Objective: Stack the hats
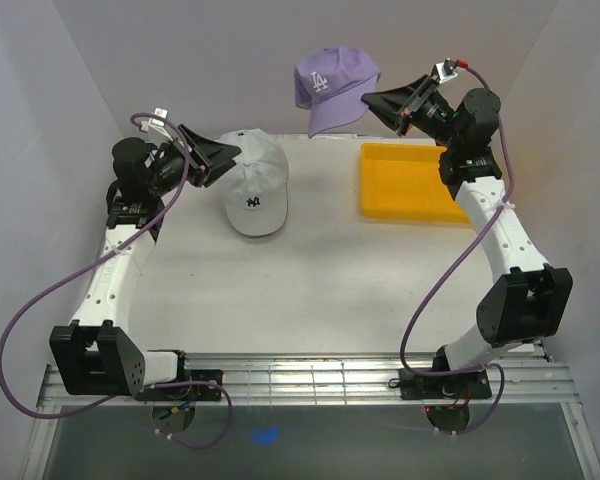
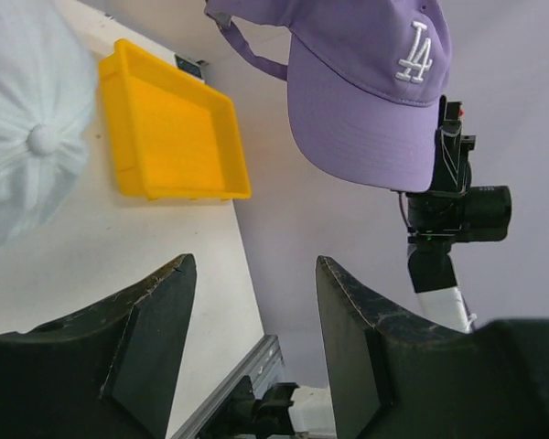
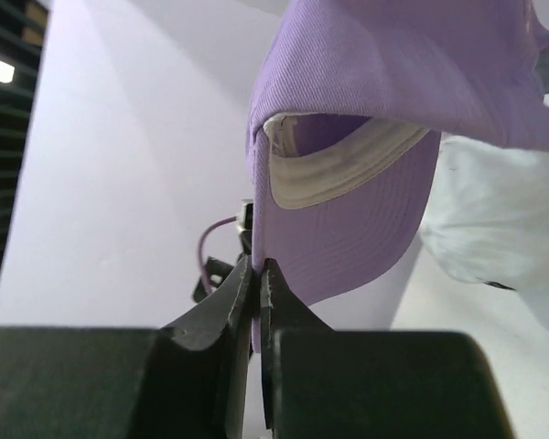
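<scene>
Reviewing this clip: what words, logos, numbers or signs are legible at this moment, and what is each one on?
"LA": white interlocked letters on the front of the purple cap, clear in the left wrist view.
"NY": dark interlocked letters on the front of the white cap; small in the top view, so read with some doubt.
No lettering shows on the yellow tray, and no numbers or signs are readable anywhere.

Left arm bent forward, left hand (image 1: 220, 162) jaws apart, empty. Right arm raised, right hand (image 1: 368, 99) pinched shut on purple cap (image 1: 332, 80) brim.
</scene>
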Action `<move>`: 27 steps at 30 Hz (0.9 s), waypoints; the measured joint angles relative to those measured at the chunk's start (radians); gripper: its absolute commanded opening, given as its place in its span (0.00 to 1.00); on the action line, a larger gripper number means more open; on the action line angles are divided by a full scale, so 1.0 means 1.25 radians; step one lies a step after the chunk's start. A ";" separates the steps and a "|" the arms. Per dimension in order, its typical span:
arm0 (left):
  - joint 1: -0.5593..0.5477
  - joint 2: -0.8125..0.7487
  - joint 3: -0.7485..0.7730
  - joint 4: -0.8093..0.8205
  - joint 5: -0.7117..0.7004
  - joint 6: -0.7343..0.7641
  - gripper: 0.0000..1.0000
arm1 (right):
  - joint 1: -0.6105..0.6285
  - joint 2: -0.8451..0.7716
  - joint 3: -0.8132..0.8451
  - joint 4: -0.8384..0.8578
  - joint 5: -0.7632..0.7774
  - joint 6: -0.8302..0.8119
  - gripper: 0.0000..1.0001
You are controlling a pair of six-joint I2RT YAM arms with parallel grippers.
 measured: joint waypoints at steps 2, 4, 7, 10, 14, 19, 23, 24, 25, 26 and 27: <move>-0.002 0.010 0.004 0.053 0.006 -0.044 0.67 | 0.015 0.000 0.000 0.073 0.001 0.059 0.08; -0.007 0.032 0.024 0.086 0.006 -0.080 0.68 | 0.034 0.000 0.000 0.129 0.004 0.104 0.08; -0.020 0.068 0.062 0.135 0.006 -0.126 0.80 | 0.072 0.002 0.003 0.189 0.011 0.158 0.08; -0.029 0.096 0.087 0.189 0.006 -0.179 0.82 | 0.113 0.017 0.029 0.220 0.023 0.186 0.08; -0.035 0.122 0.111 0.253 0.009 -0.237 0.83 | 0.159 0.047 0.063 0.260 0.034 0.218 0.08; -0.037 0.130 0.113 0.329 0.010 -0.304 0.86 | 0.193 0.074 0.070 0.291 0.046 0.246 0.08; -0.037 0.130 0.112 0.389 0.009 -0.341 0.86 | 0.207 0.087 0.070 0.312 0.056 0.266 0.08; -0.037 0.130 0.112 0.399 0.009 -0.348 0.86 | 0.209 0.089 0.070 0.318 0.058 0.271 0.08; -0.037 0.130 0.112 0.407 0.010 -0.353 0.86 | 0.213 0.091 0.070 0.329 0.061 0.279 0.08; -0.037 0.130 0.112 0.415 0.010 -0.357 0.86 | 0.217 0.093 0.069 0.341 0.063 0.287 0.08; -0.037 0.130 0.112 0.420 0.010 -0.361 0.86 | 0.220 0.095 0.068 0.353 0.067 0.292 0.08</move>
